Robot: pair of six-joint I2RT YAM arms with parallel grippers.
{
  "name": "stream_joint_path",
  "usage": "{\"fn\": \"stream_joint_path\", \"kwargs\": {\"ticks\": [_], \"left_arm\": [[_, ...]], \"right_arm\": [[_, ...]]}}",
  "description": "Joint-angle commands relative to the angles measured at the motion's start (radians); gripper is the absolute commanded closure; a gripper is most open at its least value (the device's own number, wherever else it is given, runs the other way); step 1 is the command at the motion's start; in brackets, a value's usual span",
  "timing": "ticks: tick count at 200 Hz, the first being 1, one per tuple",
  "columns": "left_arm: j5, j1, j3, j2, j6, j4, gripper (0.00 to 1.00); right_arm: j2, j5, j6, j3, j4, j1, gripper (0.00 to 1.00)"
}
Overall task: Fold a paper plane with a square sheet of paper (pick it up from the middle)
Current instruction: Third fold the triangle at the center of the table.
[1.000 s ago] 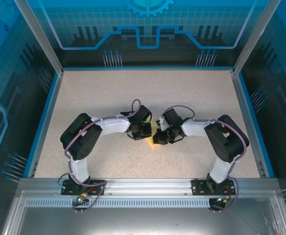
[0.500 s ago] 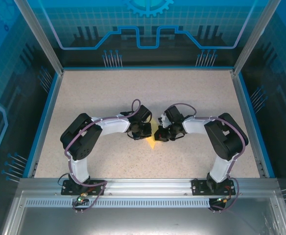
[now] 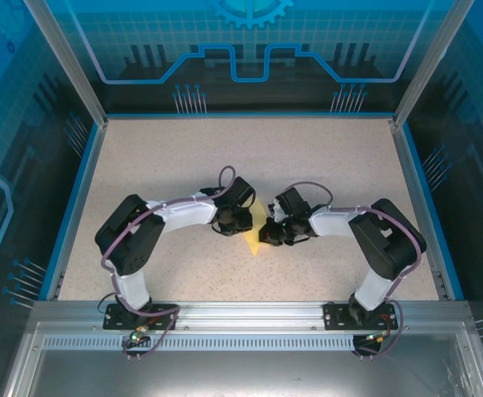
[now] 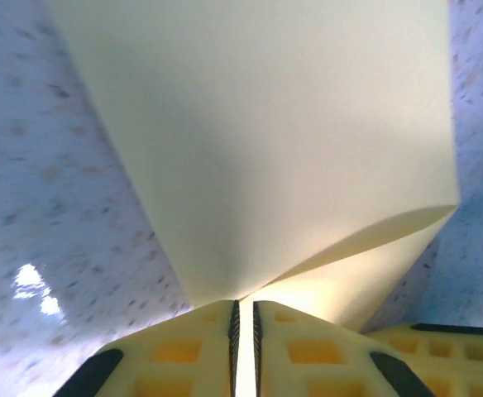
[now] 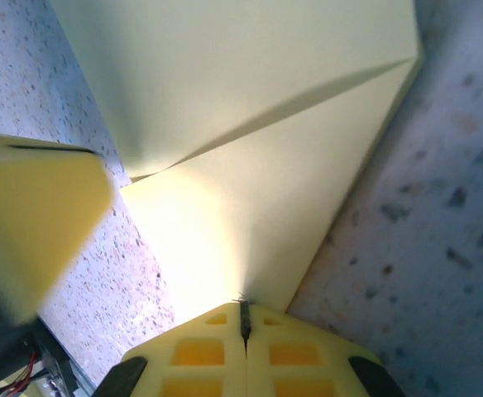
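Note:
The paper plane (image 3: 256, 234) is a small, narrow fold of pale yellow paper at the middle of the table, between my two grippers. My left gripper (image 3: 243, 225) sits at its left side. In the left wrist view, the left gripper (image 4: 244, 304) stands open by a thin slit, with a folded edge of the paper plane (image 4: 266, 124) running into the gap. In the right wrist view, my right gripper (image 5: 243, 310) is shut on a lower flap of the paper plane (image 5: 250, 190), whose upper layer lifts away as a wing. From above, the right gripper (image 3: 269, 232) is at the paper's right side.
The speckled beige table (image 3: 184, 157) is bordered by a blue rim (image 3: 74, 207) and glass walls. A metal rail (image 3: 241, 313) runs along the near edge by the arm bases. A blurred yellow finger (image 5: 35, 215) of the left gripper is close by at the left of the right wrist view.
The left jaws have parted by a slit. The left arm's elbow has swung out to the left and nearer. The right gripper has kept its grip and shifted slightly.

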State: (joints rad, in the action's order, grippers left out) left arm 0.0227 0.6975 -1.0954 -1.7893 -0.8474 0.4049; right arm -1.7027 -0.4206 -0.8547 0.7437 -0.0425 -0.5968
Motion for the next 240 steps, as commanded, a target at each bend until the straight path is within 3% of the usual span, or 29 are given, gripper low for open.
{"fn": "stream_joint_path", "kwargs": {"ticks": [1, 47, 85, 107, 240], "left_arm": [[-0.079, 0.001, 0.048, 0.128, -0.082, 0.038, 0.8], [-0.045, 0.017, 0.25, 0.311, -0.195, -0.101, 0.81], [0.011, 0.051, 0.372, 0.382, -0.277, -0.226, 0.93], [0.058, 0.063, 0.418, 0.367, -0.309, -0.309, 1.0], [0.115, 0.11, 0.391, 0.196, -0.325, -0.349, 1.0]], "right_arm": [[0.018, 0.045, -0.122, -0.02, -0.01, -0.04, 1.0], [-0.05, 0.03, -0.154, 0.027, 0.018, -0.061, 1.0], [-0.093, 0.01, -0.179, 0.032, 0.061, -0.062, 1.0], [-0.097, 0.008, -0.182, 0.031, 0.068, -0.063, 1.0], [-0.029, -0.028, -0.094, 0.054, 0.083, -0.062, 1.0]]}}
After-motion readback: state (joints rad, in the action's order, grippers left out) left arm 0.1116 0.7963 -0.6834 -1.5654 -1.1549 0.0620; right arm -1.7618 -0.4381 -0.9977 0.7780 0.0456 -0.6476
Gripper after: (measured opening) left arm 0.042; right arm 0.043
